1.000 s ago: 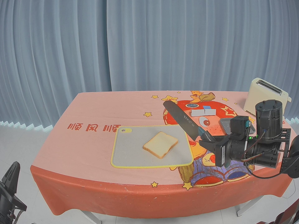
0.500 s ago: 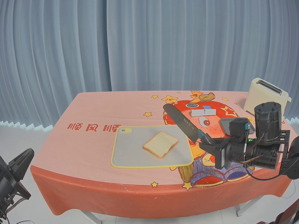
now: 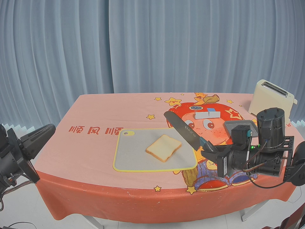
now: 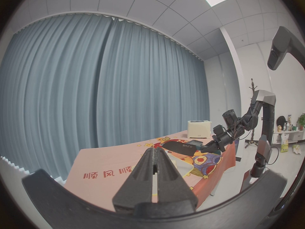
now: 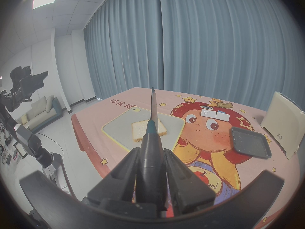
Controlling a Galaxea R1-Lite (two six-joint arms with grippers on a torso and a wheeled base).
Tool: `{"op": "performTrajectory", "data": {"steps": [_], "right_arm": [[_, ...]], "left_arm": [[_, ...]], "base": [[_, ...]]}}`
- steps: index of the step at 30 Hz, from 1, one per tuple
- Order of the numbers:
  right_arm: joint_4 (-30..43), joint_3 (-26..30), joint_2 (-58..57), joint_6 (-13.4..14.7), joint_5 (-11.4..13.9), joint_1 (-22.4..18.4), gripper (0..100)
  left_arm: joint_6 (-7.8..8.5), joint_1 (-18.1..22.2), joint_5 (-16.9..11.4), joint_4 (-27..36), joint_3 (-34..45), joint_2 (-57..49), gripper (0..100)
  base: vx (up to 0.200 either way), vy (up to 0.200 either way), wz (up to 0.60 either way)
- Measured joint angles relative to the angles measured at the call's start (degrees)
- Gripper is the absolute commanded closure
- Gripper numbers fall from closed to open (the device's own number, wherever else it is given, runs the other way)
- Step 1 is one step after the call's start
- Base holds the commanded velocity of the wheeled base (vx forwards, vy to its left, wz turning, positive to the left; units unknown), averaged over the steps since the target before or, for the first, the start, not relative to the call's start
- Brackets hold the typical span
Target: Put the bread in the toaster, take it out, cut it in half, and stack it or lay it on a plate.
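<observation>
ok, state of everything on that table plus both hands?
bread: whole, uncut, flat on the cutting board
cutting board: flat on the table, carrying the bread
knife: gripped by its handle, blade in the air, clear of the bread
toaster: upright, nothing sticking out of the slot
tray: empty
right hand: shut on the knife
left hand: shut, empty, off the table's left edge

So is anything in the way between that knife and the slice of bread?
Nothing visible. The right end effector holds the knife in the air, right of the bread, which lies alone on the cutting board; only bare board lies between them.
</observation>
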Motion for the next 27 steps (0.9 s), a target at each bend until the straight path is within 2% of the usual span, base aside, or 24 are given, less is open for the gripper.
{"op": "performTrajectory", "data": {"steps": [5, 10, 16, 27], "right_arm": [[0.0, 0.1, 0.0, -0.1, -0.1, 0.1, 100], [0.0, 0.3, -0.1, 0.0, -0.1, 0.1, 100], [0.0, 0.8, 0.0, -0.1, -0.1, 0.5, 100], [-1.6, 0.9, 0.5, 0.1, -0.2, 0.9, 100]], "left_arm": [[0.13, -1.3, -1.1, -2.9, -1.5, 3.2, 100], [-0.24, -3.3, -1.1, -3.3, -2.5, 5.9, 100], [0.11, -4.9, -1.1, -3.3, -3.4, 9.4, 100], [-0.57, -10.0, -1.2, -3.5, -12.6, 18.2, 100]], "base": [[0.000, 0.000, 0.00], [0.000, 0.000, 0.00], [0.000, 0.000, 0.00], [0.000, 0.000, 0.00]]}}
